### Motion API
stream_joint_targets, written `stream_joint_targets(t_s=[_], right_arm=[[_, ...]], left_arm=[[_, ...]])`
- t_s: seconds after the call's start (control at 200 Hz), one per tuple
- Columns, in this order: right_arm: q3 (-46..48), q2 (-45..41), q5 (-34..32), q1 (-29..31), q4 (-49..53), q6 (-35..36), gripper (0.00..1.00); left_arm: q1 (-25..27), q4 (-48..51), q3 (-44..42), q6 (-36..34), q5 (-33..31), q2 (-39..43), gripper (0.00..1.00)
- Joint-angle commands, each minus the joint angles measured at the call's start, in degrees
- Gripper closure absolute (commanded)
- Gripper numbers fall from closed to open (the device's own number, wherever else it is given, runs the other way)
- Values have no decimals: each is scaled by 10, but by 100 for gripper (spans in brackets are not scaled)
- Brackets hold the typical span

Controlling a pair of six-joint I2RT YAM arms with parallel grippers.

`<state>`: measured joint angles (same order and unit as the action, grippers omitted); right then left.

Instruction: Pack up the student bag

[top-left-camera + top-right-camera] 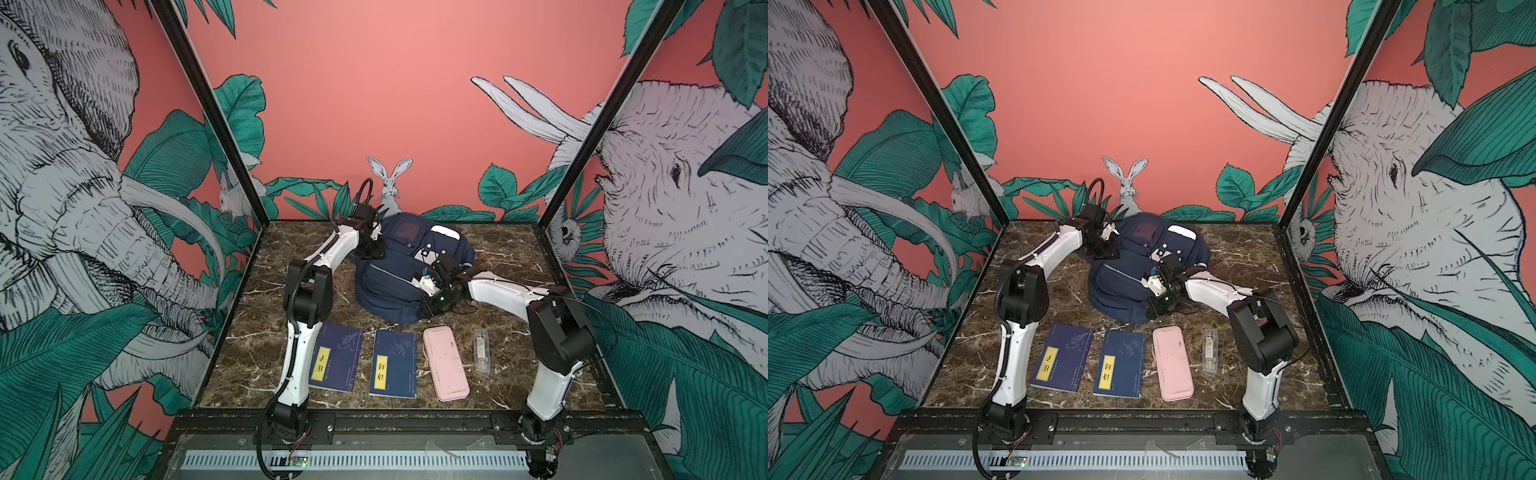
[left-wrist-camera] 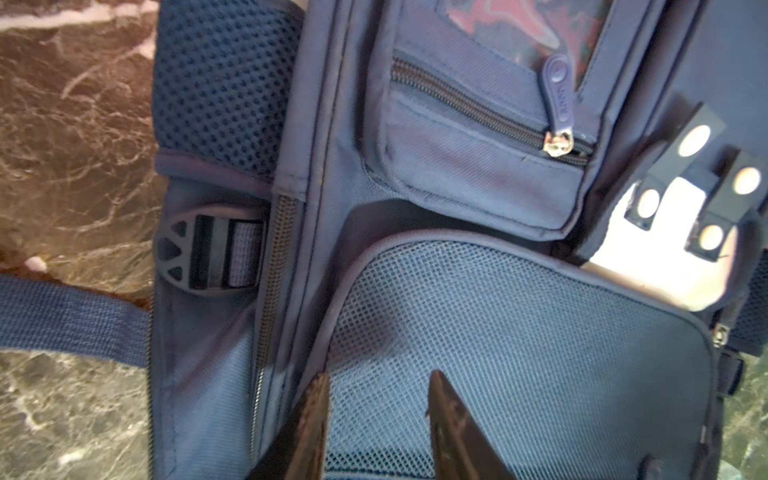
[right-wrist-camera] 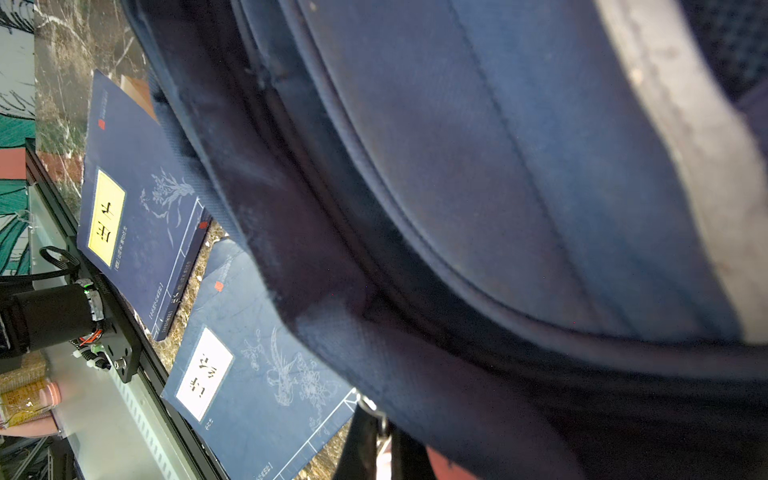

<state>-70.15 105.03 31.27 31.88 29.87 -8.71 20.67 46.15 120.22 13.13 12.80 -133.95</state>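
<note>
- The student bag point(image 1: 399, 270) lay front-up on the marble tabletop point(image 1: 257, 332). It sat directly beneath the left gripper point(image 2: 380, 399) and pressed against the right gripper point(image 3: 380, 419).
- The left gripper's jaws stood part-way apart with nothing between them, their tips poised over the bag's mesh panel point(image 2: 519, 332). Closing there would likely snag the loose mesh or slide off it, which is no real anchor.
- The right gripper was clamped tight, low on the bag's side seam. A small metal piece point(image 3: 368, 405) showed at its tips. It was probably a zipper pull, but I could not tell whether it was actually pinched.
- The main danger was a tug from the right gripper while the bag was unanchored. The whole soft bag would probably follow it and the zipper would not run.
- Such a drag would head towards what lay just beyond the right gripper's tips: a navy book point(image 3: 137, 199) and a second navy book point(image 3: 257, 374). A pink pencil case point(image 1: 445, 363) and a small clear plastic case point(image 1: 482, 351) lay on the near side of its wrist. Any of them could be shoved askew or buried under the fabric.
- A weak pinch on so small a piece could also slip free under load.
- No open compartment was visible, so packing had apparently not begun.
</note>
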Motion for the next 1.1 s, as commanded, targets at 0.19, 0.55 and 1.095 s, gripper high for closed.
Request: stream_joint_targets(t_s=[0.19,0.55,1.095], right_arm=[[-3,-19,-6,0,7,3,100],[1,-14,-3,4,-1,-1,100],[-16,-13,-3,6,15,8,100]], left_arm=[[-1,21,-2,-34,-58,23,57],[-1,-13,-41,-53,-47,49,57],[4,51,-5,-75,-14,5,61]])
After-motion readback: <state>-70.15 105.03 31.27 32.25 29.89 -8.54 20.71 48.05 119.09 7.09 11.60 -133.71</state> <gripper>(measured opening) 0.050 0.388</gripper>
